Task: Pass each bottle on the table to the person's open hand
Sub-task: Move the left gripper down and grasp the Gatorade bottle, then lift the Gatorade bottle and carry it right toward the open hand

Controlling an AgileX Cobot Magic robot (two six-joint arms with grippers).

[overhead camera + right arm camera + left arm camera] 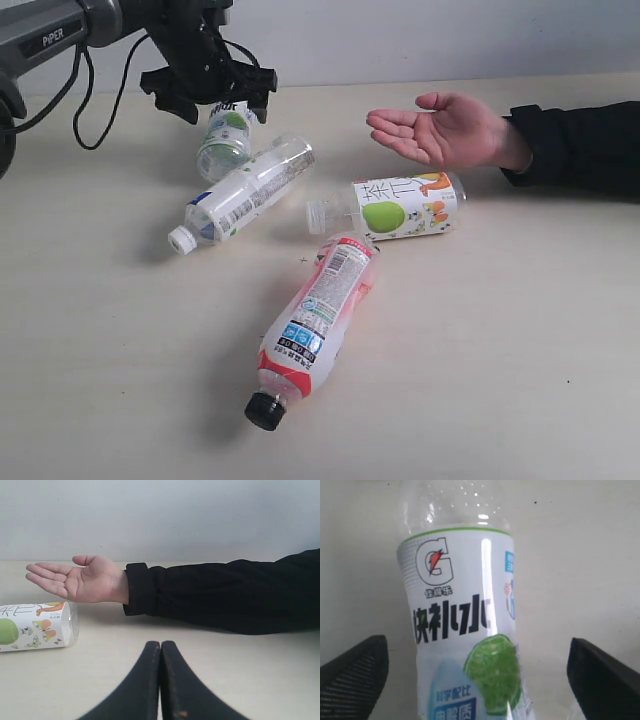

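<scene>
Left gripper (213, 98) stands wide open over the far green-labelled bottle (460, 620) on the table (500, 380) — jaws either side, nothing gripped. Right gripper (160, 680) is shut and empty. Risk: an off-centre close on the smooth round body could squirt it loose, or knock the neighbouring white-capped bottle (245, 195) — short of the open hand (440, 130).

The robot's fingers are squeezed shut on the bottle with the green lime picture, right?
No, they are not shut on it. The fingers stand wide open, one on each side of the Gatorade bottle with the green lime picture, with a gap showing at both. The left wrist view shows it.
</scene>
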